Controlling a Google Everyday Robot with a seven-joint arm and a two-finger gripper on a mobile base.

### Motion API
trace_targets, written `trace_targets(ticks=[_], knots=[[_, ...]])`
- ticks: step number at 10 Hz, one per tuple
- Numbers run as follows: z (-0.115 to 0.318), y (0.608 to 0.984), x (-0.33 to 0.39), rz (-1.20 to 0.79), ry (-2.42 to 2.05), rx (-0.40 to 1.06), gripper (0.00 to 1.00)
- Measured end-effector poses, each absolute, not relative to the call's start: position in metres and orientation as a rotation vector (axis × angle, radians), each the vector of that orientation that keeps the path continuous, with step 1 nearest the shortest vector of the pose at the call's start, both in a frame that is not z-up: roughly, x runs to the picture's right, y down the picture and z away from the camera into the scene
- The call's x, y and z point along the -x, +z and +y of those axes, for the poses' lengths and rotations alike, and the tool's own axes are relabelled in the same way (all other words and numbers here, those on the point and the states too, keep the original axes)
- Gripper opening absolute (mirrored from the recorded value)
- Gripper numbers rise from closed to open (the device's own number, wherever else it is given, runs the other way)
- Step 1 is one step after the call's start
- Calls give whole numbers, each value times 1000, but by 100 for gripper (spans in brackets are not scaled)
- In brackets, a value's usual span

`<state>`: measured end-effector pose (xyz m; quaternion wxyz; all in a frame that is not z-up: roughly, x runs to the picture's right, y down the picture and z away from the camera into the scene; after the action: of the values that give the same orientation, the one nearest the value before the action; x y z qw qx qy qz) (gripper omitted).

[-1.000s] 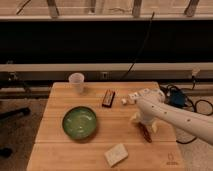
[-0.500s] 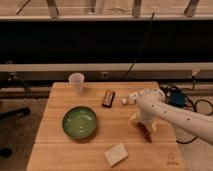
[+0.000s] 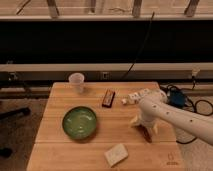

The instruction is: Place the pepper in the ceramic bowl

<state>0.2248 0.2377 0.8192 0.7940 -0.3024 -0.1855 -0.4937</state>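
Down on the counter (image 3: 60,146), right of the ceramic bowl (image 3: 79,122), the claw (image 3: 144,127) stands spread astride the pepper (image 3: 146,135), contact unclear

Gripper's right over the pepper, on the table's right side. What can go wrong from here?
1. The pepper is slim and lies flat under the gripper, so the grasp may slip or miss.
2. The bowl sits well away across the table; a weakly held pepper could drop mid-carry.
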Motion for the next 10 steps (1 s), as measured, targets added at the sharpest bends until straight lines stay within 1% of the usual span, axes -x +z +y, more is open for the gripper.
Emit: trace_targets(ticks=[1,6,7,10], knots=[[240,819,-226,-405,-1062,651,59],[240,817,-225,-435,-1074,630,7],[236,815,-227,-422,-1076,629,1],[231,810,-227,-421,-1088,626,0]])
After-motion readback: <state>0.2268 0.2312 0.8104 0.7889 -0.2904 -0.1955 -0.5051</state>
